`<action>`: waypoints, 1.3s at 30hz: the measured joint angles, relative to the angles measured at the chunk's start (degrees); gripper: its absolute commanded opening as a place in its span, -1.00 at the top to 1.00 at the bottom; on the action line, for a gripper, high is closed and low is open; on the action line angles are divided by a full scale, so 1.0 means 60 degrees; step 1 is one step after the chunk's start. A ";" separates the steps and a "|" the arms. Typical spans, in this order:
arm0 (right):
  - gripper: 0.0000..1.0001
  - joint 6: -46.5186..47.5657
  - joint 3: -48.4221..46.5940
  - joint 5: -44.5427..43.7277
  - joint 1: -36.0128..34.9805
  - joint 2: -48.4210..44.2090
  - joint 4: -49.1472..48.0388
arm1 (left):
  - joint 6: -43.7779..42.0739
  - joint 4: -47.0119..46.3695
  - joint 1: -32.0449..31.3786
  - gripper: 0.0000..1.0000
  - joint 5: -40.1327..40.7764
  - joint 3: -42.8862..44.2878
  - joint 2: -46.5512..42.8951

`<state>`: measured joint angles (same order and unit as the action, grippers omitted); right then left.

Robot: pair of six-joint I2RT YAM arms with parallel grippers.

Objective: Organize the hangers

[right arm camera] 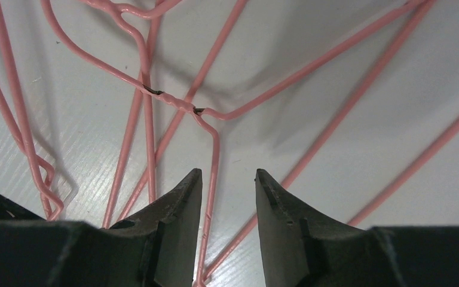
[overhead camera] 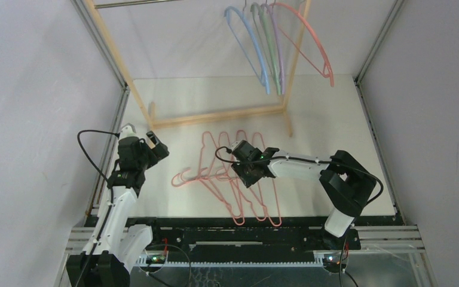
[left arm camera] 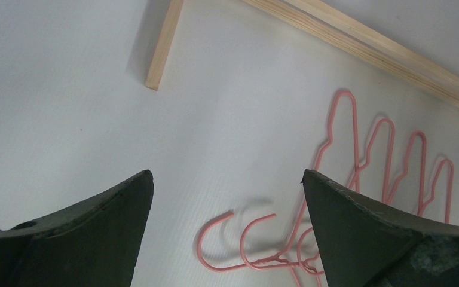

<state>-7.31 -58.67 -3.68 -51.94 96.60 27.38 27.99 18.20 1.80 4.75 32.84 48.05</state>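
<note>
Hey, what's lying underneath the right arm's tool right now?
Overlapping pink hangers on the white table, one wire running into the gap between the fingers of the right tool. From above, the tool hides the wires directly beneath it.

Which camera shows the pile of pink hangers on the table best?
The top external view: it shows the whole pile of pink hangers, except where the right gripper covers it. The left wrist view catches only hooks and some loops; the right wrist view only close-up wires.

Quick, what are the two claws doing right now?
Left gripper: open, holding nothing.
Right gripper: open, with a wire of a pink hanger between its jaws, not clamped.
</note>
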 measured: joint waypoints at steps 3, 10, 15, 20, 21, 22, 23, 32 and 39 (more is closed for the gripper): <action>0.08 -0.0007 0.0000 0.0186 0.0004 0.0273 -0.0095 | 0.0000 0.0000 0.0000 -0.99 0.0000 0.0000 -0.0036; 0.46 -0.0004 -0.0193 0.0397 0.0022 0.0667 -0.0251 | 0.0004 0.0000 0.0000 -0.99 -0.0004 0.0000 -0.0036; 1.00 -0.0073 -0.0448 0.0754 0.0211 0.0911 -0.0321 | 0.0000 0.0040 0.0000 -0.99 -0.0004 0.0000 -0.0087; 1.00 -0.0055 -0.0481 0.1279 0.0321 0.0943 -0.0328 | 0.0000 0.0204 0.0000 -0.99 -0.0073 0.0000 -0.0470; 1.00 -0.0047 -0.0481 0.1366 0.0335 0.0936 -0.0302 | -0.0004 0.0226 0.0000 -0.99 -0.0091 0.0000 -0.0550; 1.00 -0.0047 -0.0481 0.1432 0.0350 0.0911 -0.0266 | -0.0004 0.0240 0.0000 -0.99 -0.0124 0.0000 -0.0601; 1.00 -0.0044 -0.0488 0.1497 0.0353 0.0863 -0.0197 | -0.0004 0.0251 0.0000 -0.99 -0.0171 0.0000 -0.0645; 1.00 -0.0277 -0.1621 0.2670 0.0736 -0.0390 0.0597 | -0.0004 0.0466 0.0000 -0.99 -0.0674 0.0055 -0.1035; 1.00 -0.1821 -0.2885 0.3315 0.1373 -0.0637 -0.0033 | 0.0015 0.0408 0.0000 -0.91 -0.1515 0.0273 -0.1636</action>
<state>-18.24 -75.99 16.21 -43.70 92.77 27.18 28.08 20.64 1.80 -4.34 34.48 38.24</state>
